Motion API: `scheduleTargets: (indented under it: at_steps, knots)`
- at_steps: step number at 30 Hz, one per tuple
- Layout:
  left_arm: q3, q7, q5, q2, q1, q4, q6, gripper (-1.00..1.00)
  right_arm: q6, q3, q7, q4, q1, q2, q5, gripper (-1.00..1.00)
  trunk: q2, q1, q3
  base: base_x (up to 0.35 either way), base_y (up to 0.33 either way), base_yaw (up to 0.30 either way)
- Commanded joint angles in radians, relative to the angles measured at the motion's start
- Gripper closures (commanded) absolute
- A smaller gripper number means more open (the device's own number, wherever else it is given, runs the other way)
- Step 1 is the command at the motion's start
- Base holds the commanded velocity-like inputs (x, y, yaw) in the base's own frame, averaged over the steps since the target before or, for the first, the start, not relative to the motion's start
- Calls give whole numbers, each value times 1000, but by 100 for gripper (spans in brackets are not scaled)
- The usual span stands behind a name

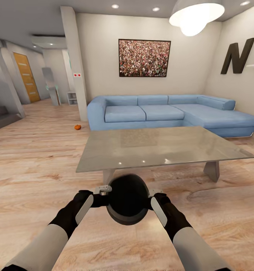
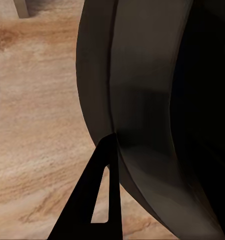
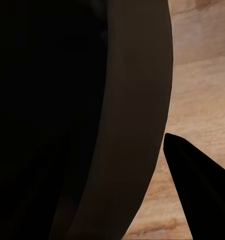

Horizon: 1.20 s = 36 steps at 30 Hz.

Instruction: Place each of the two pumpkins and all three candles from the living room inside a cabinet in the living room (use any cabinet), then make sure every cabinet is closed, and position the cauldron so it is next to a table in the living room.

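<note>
The left gripper and the right gripper press against opposite sides of the round black cauldron with a bulging belly and a wide dark mouth, which is carried between them above the pale wood-plank floor. Each gripper is closed on the cauldron's rim, as far as the head view allows; how wide the jaws stand cannot be read exactly. The cauldron hangs just in front of the near edge of the low rectangular table with a glossy grey-olive top, towards that edge's left half.

The step in hand appears to be positioning the cauldron beside the table. The next move probably calls for lowering it level to the floor close to the near edge, then releasing both sides together so it does not tip.

Beyond the table stands a light-blue corner sofa. One small orange ribbed pumpkin lies on the floor by the sofa's left end, still outside any cabinet.

The head view gives the room layout and the pumpkin. The left wrist view adds one dark fingertip lying along the cauldron's outer wall; the right wrist view shows the rim band with a fingertip outside it, over bare floor.
</note>
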Motion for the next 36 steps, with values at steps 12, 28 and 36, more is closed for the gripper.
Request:
scheduleTargets:
  at_steps: [12, 28, 36]
  knots:
    - [-12, 5, 38, 1, -1, 3, 4, 100, -8, 76, 16, -2, -1, -1, -23, 100, -4, 5, -47, 0, 0, 0]
    - [-12, 5, 38, 2, -1, -1, 4, 100, -8, 76, 14, -4, -1, -1, -23, 100, -7, 12, -109, 0, 0, 0]
    - [-12, 5, 39, 2, -1, -2, 4, 100, -9, 77, 15, -4, -1, -1, -22, 100, -9, 16, -140, 0, 0, 0]
